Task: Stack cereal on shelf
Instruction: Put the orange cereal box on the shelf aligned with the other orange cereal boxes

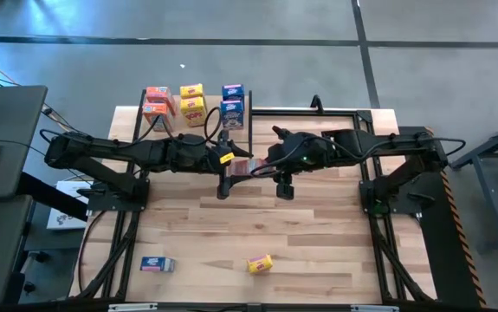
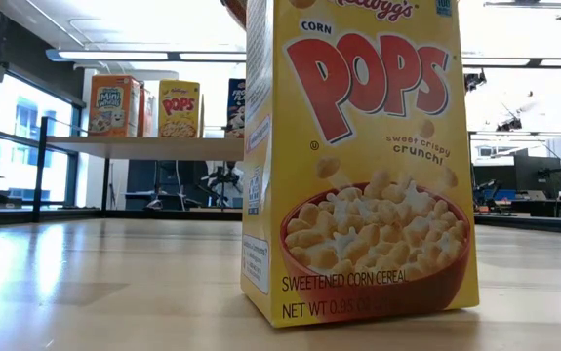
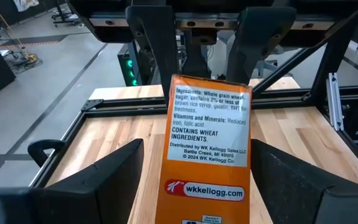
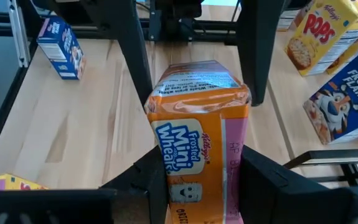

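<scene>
An orange cereal box (image 1: 245,166) hangs in mid-air over the table's middle, between my two grippers. My right gripper (image 4: 200,171) is shut on the end toward the table's right. My left gripper (image 3: 197,180) is open, and its fingers stand on either side of the box's other end (image 3: 207,193) with a gap showing. Several orange, yellow and blue cereal boxes (image 1: 193,102) stand upright on the shelf (image 2: 163,146) at the far left. A yellow box (image 1: 260,263) stands near the front edge, and a blue one (image 1: 157,264) lies there. My right gripper pinches the orange box's right-hand end (image 4: 185,180) between its two fingers. The fingers come from the table's right, slant a little downward and lie along the box. The box is lifted clear of the table and reaches lengthwise toward my left gripper.
A black metal frame (image 1: 318,110) runs along the far right of the table. The yellow box (image 2: 358,166) fills over a third of the low view. Bare plank tabletop (image 1: 231,225) lies between the arms and the two boxes near the front edge.
</scene>
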Robot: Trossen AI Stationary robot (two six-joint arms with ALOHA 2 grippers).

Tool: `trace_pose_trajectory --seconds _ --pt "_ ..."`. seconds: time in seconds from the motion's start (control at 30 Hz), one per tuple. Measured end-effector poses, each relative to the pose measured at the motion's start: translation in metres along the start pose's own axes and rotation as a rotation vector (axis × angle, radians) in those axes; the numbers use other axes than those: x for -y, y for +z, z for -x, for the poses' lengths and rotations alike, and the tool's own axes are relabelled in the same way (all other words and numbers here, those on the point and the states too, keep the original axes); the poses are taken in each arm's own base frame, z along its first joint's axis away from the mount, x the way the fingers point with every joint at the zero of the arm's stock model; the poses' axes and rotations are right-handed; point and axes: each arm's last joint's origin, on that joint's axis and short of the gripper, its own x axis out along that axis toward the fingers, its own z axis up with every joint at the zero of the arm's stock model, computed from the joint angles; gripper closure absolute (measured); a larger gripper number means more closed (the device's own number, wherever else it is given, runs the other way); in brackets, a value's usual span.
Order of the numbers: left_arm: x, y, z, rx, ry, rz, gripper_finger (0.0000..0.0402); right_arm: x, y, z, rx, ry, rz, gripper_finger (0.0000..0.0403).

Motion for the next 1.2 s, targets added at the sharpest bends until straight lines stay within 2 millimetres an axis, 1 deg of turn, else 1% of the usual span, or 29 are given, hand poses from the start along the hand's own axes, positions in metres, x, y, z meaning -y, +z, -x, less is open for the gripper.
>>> trace_pose_trajectory --seconds 0.3,0.4,0.6,0.97,1.07,1.2 --pt "0.0 0.005 0.0 0.054 -0.012 0.006 0.0124 -0.002 0.0 0.0 -0.003 0.049 -0.003 0.0265" --pt "0.0 0.005 0.0 0.055 -0.02 0.006 0.0124 -0.002 0.0 0.0 -0.004 0.049 -0.005 0.0265" --pt "-0.001 0.004 -0.007 0.069 -0.013 0.008 0.0124 -0.003 -0.001 -0.01 -0.022 0.045 -0.001 0.0265" --pt "-0.003 0.003 -0.009 0.062 -0.003 0.013 0.0125 -0.003 -0.001 -0.009 -0.018 0.044 -0.001 0.0265" --pt "-0.003 0.002 -0.009 0.053 -0.003 0.011 0.0134 -0.003 -0.001 -0.009 -0.012 0.045 0.0 0.0265" --pt "-0.005 -0.001 -0.012 0.033 -0.007 0.011 0.0162 -0.002 0.0 -0.009 -0.011 0.043 0.0 0.0265"
